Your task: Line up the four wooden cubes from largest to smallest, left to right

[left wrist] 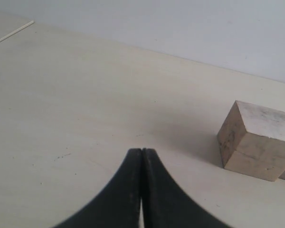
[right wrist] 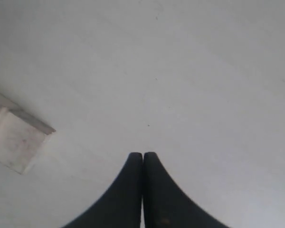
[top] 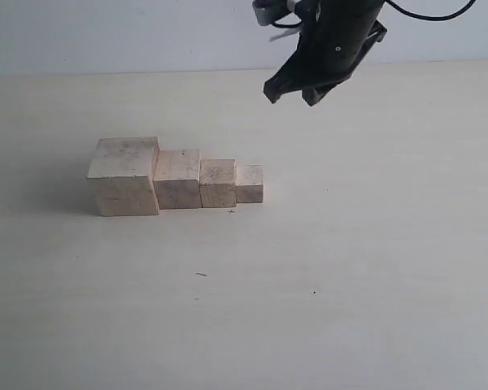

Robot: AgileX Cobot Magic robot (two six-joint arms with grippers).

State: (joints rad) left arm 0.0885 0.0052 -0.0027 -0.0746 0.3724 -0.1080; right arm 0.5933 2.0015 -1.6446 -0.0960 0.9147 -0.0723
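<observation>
Four wooden cubes (top: 179,180) sit touching, descending rightward, centre-left of frame. Both arms' jaws pinched together, empty. Risk: right arm (top: 329,49), upper right, dips and nudges smallest cube (top: 250,184) askew.

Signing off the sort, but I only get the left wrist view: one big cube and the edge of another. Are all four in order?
Observer: Yes. The exterior view shows the largest cube leftmost, then the second cube, the third cube and the smallest cube.
Operator: Any gaps?
Observer: None visible; neighbours touch.
Operator: And the other arm?
Observer: The right gripper is shut, hovering clear of the row.
</observation>
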